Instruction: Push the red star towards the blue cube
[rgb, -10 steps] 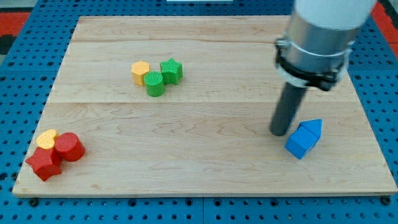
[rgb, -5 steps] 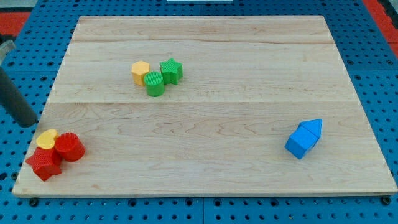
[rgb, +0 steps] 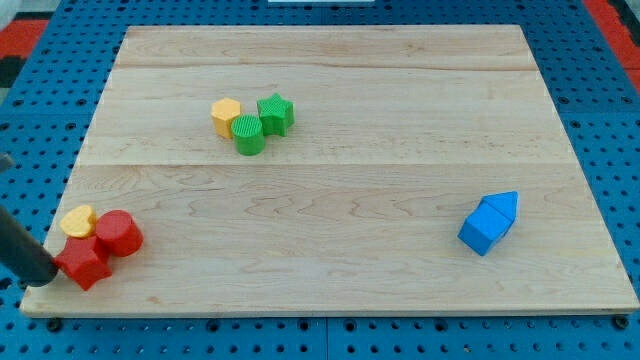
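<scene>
The red star (rgb: 85, 263) lies near the board's bottom left corner. A red cylinder (rgb: 119, 233) touches it on the upper right and a small yellow block (rgb: 76, 221) sits just above it. My tip (rgb: 42, 280) is at the view's left edge, pressed against the red star's left side. The blue cube (rgb: 482, 230) lies far to the right, with a second blue block (rgb: 505, 207) touching its upper right.
A yellow block (rgb: 226, 116), a green cylinder (rgb: 248, 134) and a green star (rgb: 275, 113) are clustered at the upper middle of the wooden board (rgb: 330, 180). A blue pegboard surrounds the board.
My tip moved from beside the blue cube to the far left, then down to the red star. The red star and red cylinder shifted slightly right.
</scene>
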